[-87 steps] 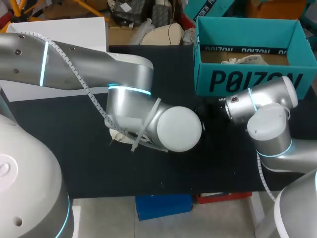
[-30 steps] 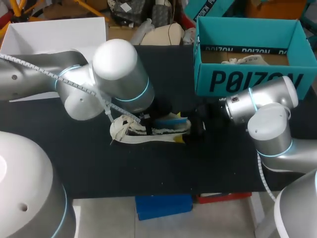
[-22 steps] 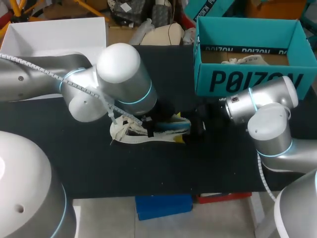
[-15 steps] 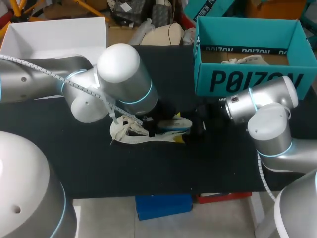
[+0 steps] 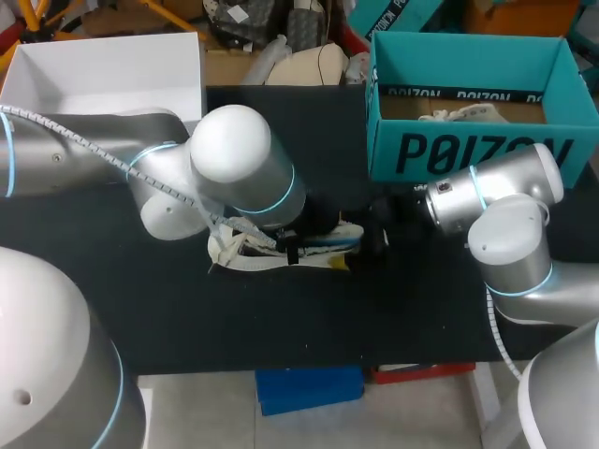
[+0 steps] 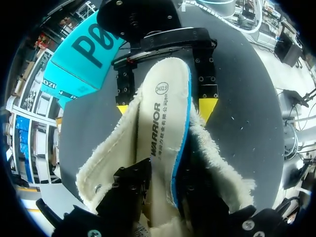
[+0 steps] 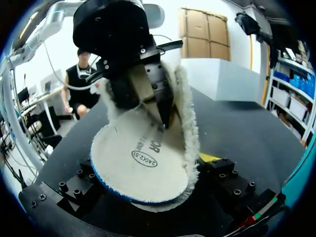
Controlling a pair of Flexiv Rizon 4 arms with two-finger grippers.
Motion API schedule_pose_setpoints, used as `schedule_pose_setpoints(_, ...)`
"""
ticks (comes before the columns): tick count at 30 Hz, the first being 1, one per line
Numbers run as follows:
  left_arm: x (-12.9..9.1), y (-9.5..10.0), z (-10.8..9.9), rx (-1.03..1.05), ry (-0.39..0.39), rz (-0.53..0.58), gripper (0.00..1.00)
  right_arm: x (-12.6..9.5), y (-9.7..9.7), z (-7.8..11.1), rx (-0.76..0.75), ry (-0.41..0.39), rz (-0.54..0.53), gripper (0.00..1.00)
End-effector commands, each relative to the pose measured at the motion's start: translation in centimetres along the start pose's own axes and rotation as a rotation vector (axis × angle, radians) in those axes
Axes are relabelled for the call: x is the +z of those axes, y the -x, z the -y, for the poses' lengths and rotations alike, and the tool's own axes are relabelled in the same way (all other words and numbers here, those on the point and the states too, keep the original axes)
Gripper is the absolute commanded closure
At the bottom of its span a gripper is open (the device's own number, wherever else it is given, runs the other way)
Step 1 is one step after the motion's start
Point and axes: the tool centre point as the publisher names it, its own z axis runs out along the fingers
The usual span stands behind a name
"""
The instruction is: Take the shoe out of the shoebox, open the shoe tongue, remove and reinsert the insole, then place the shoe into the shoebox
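Checking grips: what has each end got? (ops)

Left gripper (image 7: 144, 108): dark fingers nearly closed, pinching the insole (image 6: 160, 123) from both faces, near the end that sits in the shoe's opening. Right gripper (image 6: 165, 106): set wide, yellow tips pressed on either side of the shoe (image 5: 239, 257), at the end farthest from the left wrist. (dev)

Where's the shoe? (ops)

On the black table (image 5: 140, 309), about mid-table, lying lengthwise between the two arms, outside the shoebox (image 5: 468, 150). The box stands at the far right of the table with its top open, close to the right arm's wrist but apart from the shoe. (dev)

Insole state? (ops)

White top, blue edge, partly out. One end is down in the fleece lining, the other sticks out over the shoe towards the right gripper. Tilted, not seated flat. (dev)

Anything in the box? (ops)

A pale item (image 5: 463, 114) on its floor; can't tell what. (dev)
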Motion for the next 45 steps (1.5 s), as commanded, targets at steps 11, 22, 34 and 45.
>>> schedule_pose_setpoints(11,1.0,-0.1,2.7,0.013,-0.037,0.01,0.84,0.1,0.1,0.3,0.002,-0.001,0.001,1.0)
schedule_pose_setpoints(22,0.8,-0.1,3.9,0.025,-0.05,0.008,0.85,0.1,0.1,0.3,0.002,-0.001,0.001,1.0)
schedule_pose_setpoints(34,-0.1,-0.6,4.1,0.031,-0.105,-0.038,1.0,0.1,0.1,0.3,0.002,-0.001,0.001,1.0)
schedule_pose_setpoints(45,-5.3,-1.7,4.1,0.042,-0.245,-0.065,1.0,0.1,0.1,0.3,0.002,-0.001,0.001,1.0)
